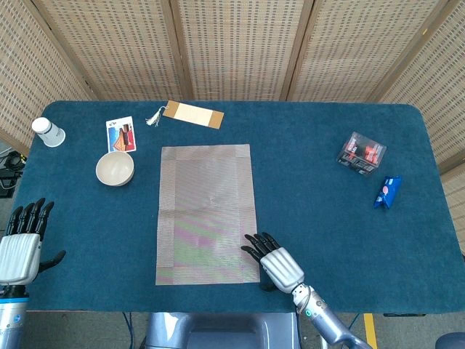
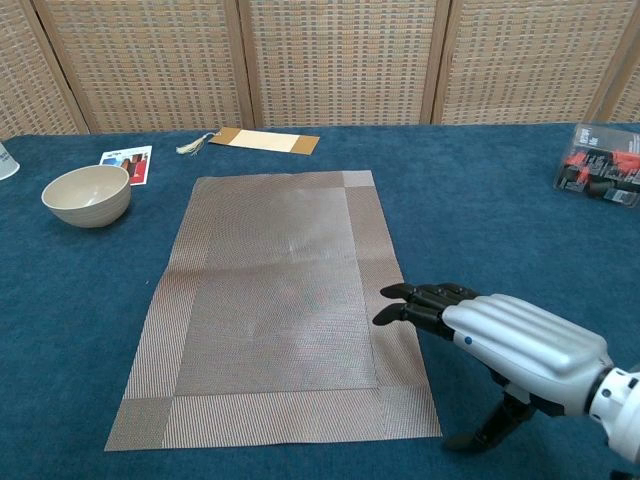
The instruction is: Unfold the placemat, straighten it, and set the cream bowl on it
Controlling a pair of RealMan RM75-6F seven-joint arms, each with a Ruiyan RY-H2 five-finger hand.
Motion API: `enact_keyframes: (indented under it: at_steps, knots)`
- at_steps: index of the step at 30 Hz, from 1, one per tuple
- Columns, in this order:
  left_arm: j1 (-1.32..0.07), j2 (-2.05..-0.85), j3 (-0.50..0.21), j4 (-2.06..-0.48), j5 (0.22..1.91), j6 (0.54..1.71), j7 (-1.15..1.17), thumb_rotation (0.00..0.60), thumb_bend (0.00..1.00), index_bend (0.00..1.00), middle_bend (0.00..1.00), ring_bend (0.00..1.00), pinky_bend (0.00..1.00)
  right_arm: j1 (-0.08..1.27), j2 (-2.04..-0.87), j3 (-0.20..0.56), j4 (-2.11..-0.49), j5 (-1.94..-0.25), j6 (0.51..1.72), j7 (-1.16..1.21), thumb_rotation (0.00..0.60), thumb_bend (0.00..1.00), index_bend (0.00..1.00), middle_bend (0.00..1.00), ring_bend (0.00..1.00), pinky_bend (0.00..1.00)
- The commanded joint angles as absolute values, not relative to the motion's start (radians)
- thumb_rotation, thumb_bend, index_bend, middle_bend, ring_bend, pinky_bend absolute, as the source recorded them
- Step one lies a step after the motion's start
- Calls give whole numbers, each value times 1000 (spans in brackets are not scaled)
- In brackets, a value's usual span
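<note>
The woven grey-brown placemat [image 1: 207, 211] [image 2: 280, 300] lies unfolded and flat in the middle of the blue table, its long side running away from me. The cream bowl [image 1: 115, 168] [image 2: 87, 194] stands upright on the cloth, left of the mat's far corner and apart from it. My right hand [image 1: 275, 261] [image 2: 500, 340] is at the mat's near right corner, fingers stretched out flat with the fingertips [image 2: 392, 314] over the mat's right border, holding nothing. My left hand [image 1: 22, 243] hovers at the table's near left edge, fingers spread and empty; the chest view does not show it.
A white paper cup [image 1: 48, 131] lies at the far left corner. A picture card [image 1: 120, 134] lies behind the bowl, and a tan tag with a tassel [image 1: 190, 114] sits beyond the mat. A black and red box [image 1: 361, 153] and a blue packet [image 1: 388, 191] lie at the right.
</note>
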State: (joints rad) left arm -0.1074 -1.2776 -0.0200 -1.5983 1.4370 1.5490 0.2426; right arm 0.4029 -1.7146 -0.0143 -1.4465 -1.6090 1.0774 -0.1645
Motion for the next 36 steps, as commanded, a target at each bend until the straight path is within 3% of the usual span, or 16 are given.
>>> enact_keyframes:
  at_steps: [1, 11, 22, 29, 36]
  knots:
    - [-106, -1278, -23, -1600, 1438, 1549, 243, 600, 135, 0, 0, 0, 0, 406, -1719, -15, -1443, -1595, 1070, -171, 600, 67, 172, 0, 0, 0]
    - [-100, -1279, -31, -1599, 1444, 1542, 236, 600, 135, 0, 0, 0, 0, 424, -1765, -2, -1404, -1568, 1066, -188, 600, 72, 179, 0, 0, 0]
    - [-100, -1283, -40, -1593, 1439, 1525, 232, 600, 136, 0, 0, 0, 0, 422, -1838, 0, -1327, -1615, 1160, -98, 600, 315, 248, 0, 0, 0]
    - [-100, -1288, -41, -1590, 1442, 1519, 238, 600, 138, 0, 0, 0, 0, 423, -1848, -8, -1313, -1621, 1174, -59, 600, 329, 264, 0, 0, 0]
    - [-100, -1292, -46, -1587, 1430, 1506, 240, 600, 140, 0, 0, 0, 0, 427, -1898, 10, -1266, -1619, 1201, -6, 600, 331, 361, 0, 0, 0]
